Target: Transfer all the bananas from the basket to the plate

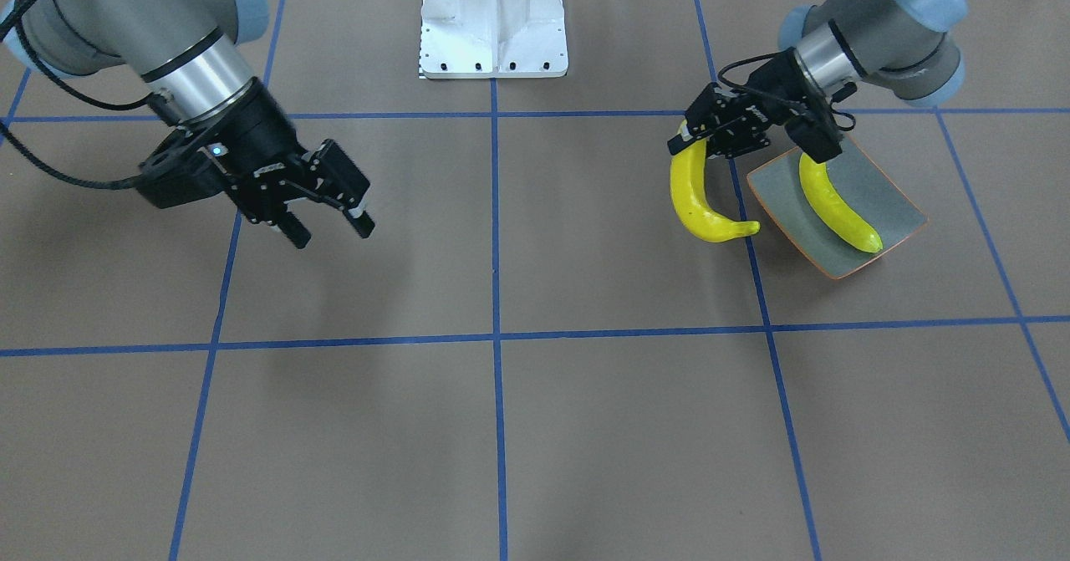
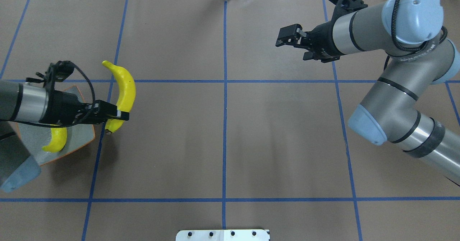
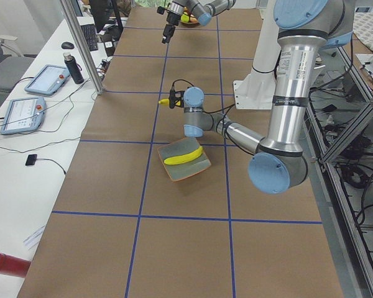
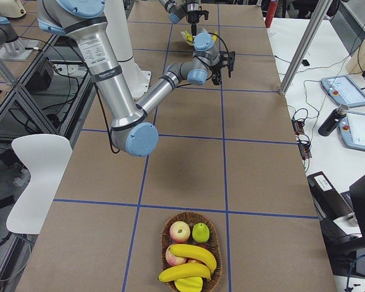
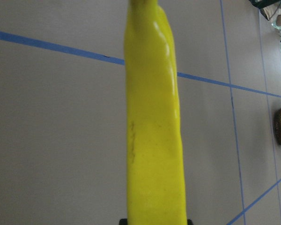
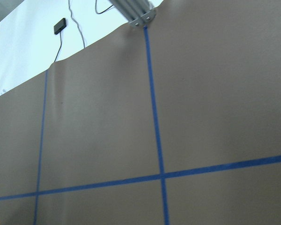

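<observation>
My left gripper is shut on one end of a bright yellow banana, held above the table just beside the plate; the same banana fills the left wrist view. The blue-grey plate with an orange rim holds another banana. My right gripper hangs open and empty over bare table, far from both. The basket sits at the table's right end with two bananas visible in it.
An apple and a green pear also lie in the basket. The robot's white base stands at the table's robot-side edge. Blue tape lines cross the brown table. Tablets and a bottle sit on a side bench.
</observation>
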